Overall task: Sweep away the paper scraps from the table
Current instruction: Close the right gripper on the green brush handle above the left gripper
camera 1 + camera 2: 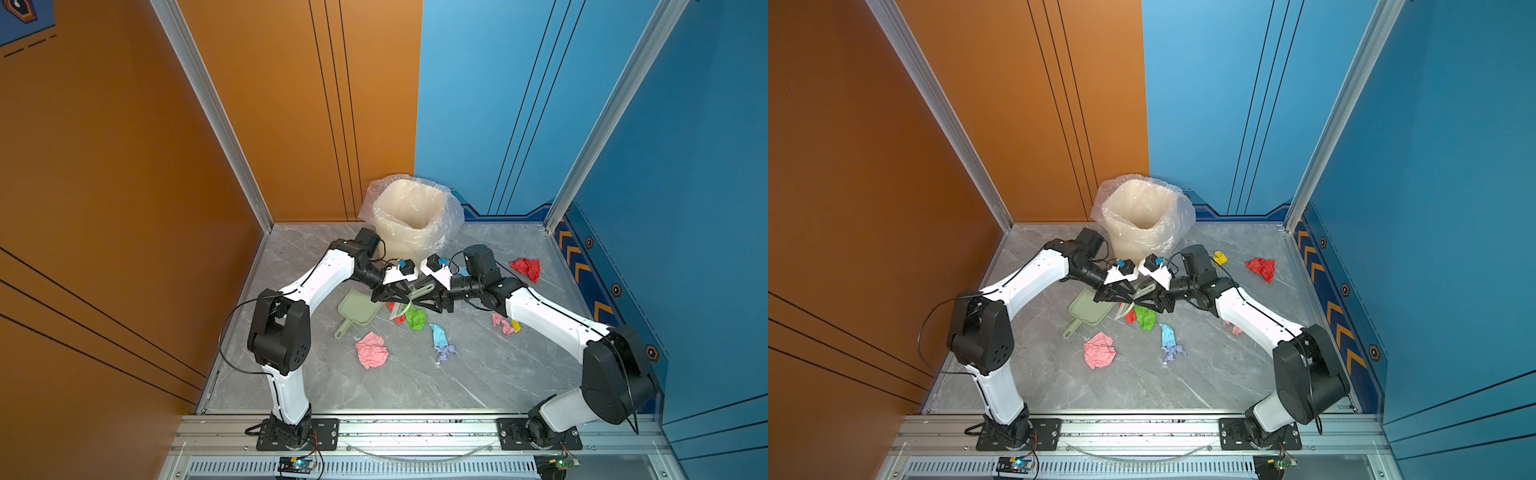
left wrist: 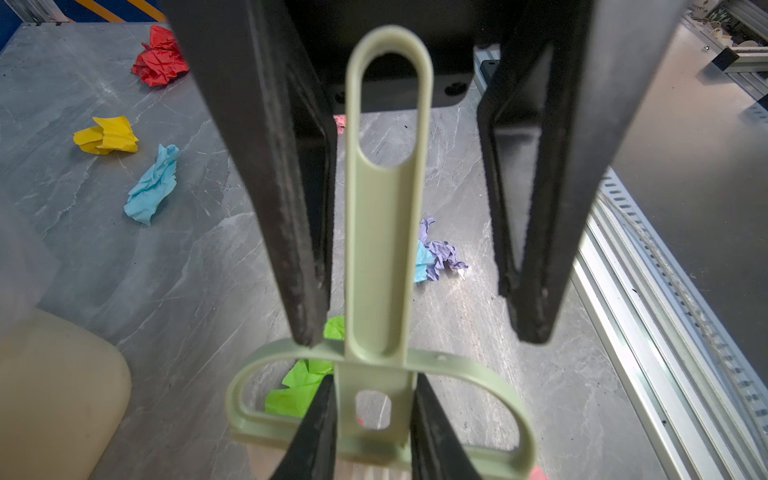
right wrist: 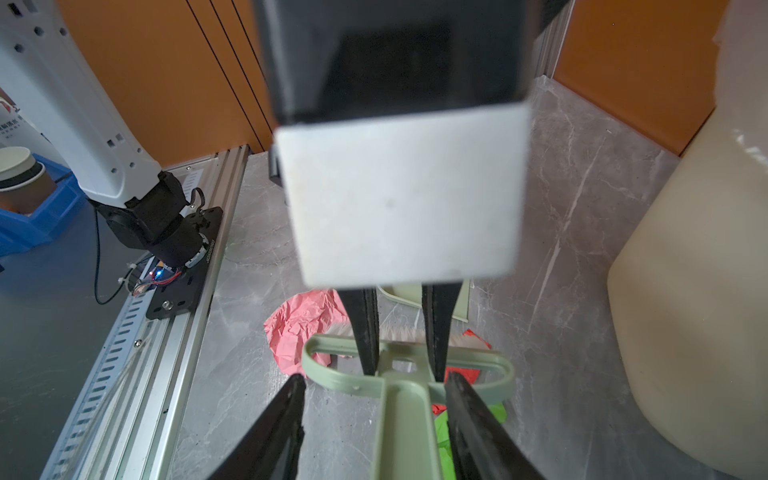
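Scraps [image 1: 372, 350] lie scattered over the worktop [image 1: 478, 374], unswept, while your left jaws clamp the brush [image 2: 374, 368] at its neck, seemingly to leave the handle [image 2: 384, 249] free for your right jaws, which straddle it open, not yet gripping.

A cream bin [image 1: 399, 241] with a clear liner [image 1: 455, 218] stands far centre. A pale green dustpan [image 1: 357, 309] lies nearer, leftward; a matching brush [image 2: 386, 249] is just right of it.
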